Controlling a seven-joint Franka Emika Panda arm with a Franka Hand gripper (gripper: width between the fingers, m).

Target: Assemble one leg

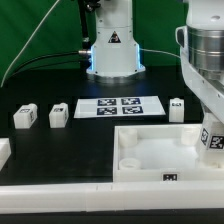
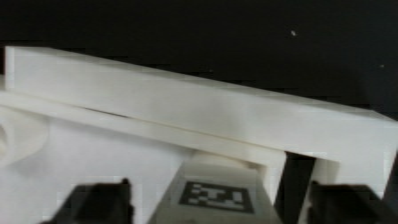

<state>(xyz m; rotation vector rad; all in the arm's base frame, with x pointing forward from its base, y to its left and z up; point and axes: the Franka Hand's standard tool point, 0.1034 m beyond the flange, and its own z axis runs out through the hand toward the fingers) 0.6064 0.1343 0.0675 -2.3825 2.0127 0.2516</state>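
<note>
The gripper (image 2: 201, 186) is open around the leg (image 2: 217, 194). In the wrist view the small white block sits between the two dark fingers (image 2: 102, 200), with a gap on either side. The leg is short, stubby and plain white. The face turned to the wrist camera bears a square black-and-white tag with a white border. In the exterior view the leg (image 1: 213, 138) shows at the lower end of the arm (image 1: 205, 65), on the exterior view's right. Its tag is tilted, and it stands in the right part of the tray (image 1: 130, 140). The tray is a large white square panel with a raised rim, lying on the near right part of the black table (image 1: 60, 160), and a small tag shows on its near wall. In the wrist view a long wall of the tray (image 2: 178, 100) runs slantwise just beyond the released leg, with black table behind it. Three spare legs stand on the table, all alike, white and tagged. The left spare leg (image 1: 25, 117) and the middle spare leg (image 1: 57, 115) stand near each other on the exterior view's left. The right spare leg (image 1: 177, 108) stands just beyond the tray's far edge. The marker board (image 1: 120, 105) lies flat between the middle and right spare legs, its four printed tags facing up. The robot base (image 1: 112, 50) stands at the far side behind the marker board. A white piece (image 1: 3, 151) is cut off by the left edge, and what it is cannot be told.
</note>
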